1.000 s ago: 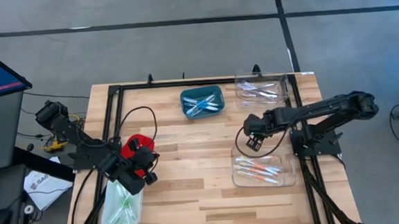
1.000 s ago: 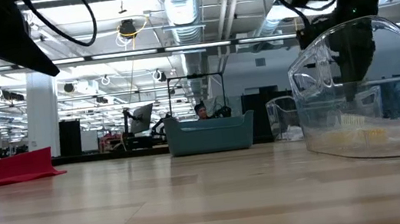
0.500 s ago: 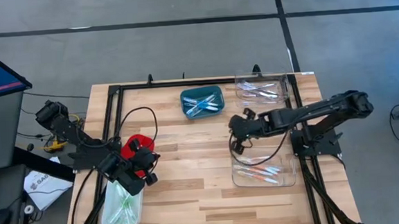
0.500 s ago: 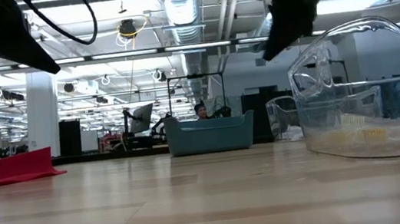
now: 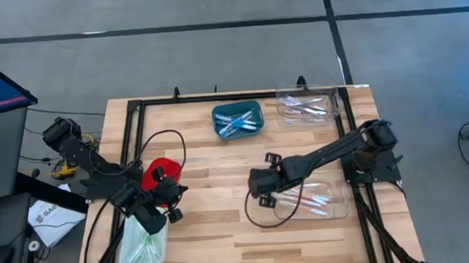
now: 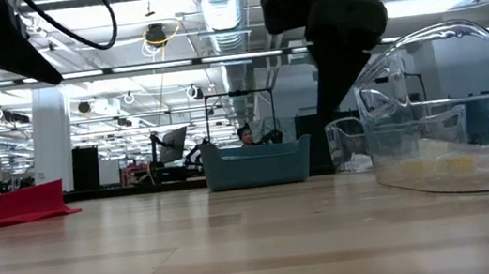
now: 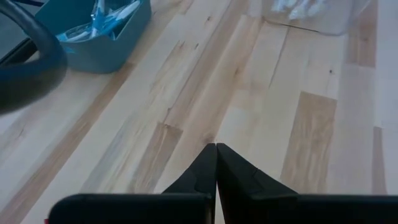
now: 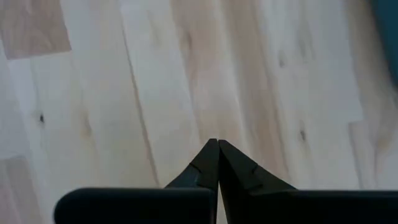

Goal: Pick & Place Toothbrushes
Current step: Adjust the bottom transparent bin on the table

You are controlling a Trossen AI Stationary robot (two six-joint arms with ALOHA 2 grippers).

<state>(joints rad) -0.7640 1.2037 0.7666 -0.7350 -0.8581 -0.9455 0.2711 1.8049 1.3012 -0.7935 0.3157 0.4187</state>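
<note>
The toothbrushes are sorted by color into four tubs on the wooden surface [image 5: 224, 222]. The blue toothbrushes [image 5: 238, 123] lie in a blue tub [image 5: 218, 114] at the far side. The pink-purple toothbrushes [image 5: 305, 104] lie in a clear tub [image 5: 284, 117] just beside it. The orange-red toothbrushes [image 5: 308, 202] lie in another clear tub [image 5: 337, 211] nearer the front on the right. The light green toothbrushes [image 5: 143, 239] lie in a clear tub [image 5: 128, 256] at the front left, near a red thing [image 5: 157, 169].

The right pincer [image 5: 258, 183] hangs over bare wood, just to the left of the tub with the orange-red ones. Its two fingers are pressed tight together and hold nothing. The left pincer [image 5: 157, 222] waits over the far end of the green tub. It is squeezed closed too, with nothing in it.

These sticks look very light, thin and stiff. The plastic is probably smooth, so one could slip or spin in the grip. They lie in a heap, crossing each other, so pulling one may drag the others. I think the best place to hold one is near the middle of its handle, on a stick that lies on top.
</note>
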